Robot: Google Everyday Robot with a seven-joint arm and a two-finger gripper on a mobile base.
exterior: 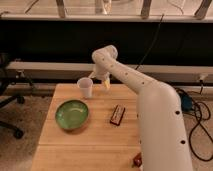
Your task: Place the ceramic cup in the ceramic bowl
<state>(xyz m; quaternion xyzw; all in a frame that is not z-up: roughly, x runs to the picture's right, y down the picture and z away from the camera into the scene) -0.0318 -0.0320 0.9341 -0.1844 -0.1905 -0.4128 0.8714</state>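
Note:
The white ceramic cup (86, 88) stands upright near the far edge of the wooden table (100, 145). In front of it and a little to the left sits the green ceramic bowl (72, 114), with nothing in it. My gripper (100, 81) hangs just right of the cup, at about rim height and close against its side. It is open, and a yellowish fingertip (106, 84) shows on the side away from the cup. The cup is not between the fingers. The white arm reaches in from the lower right.
A dark rectangular bar (117, 114) lies on the table right of the bowl. A red object (136, 160) sits at the front edge, partly hidden by the arm. An office chair (7, 102) stands to the left, and cables (200, 125) lie on the floor to the right.

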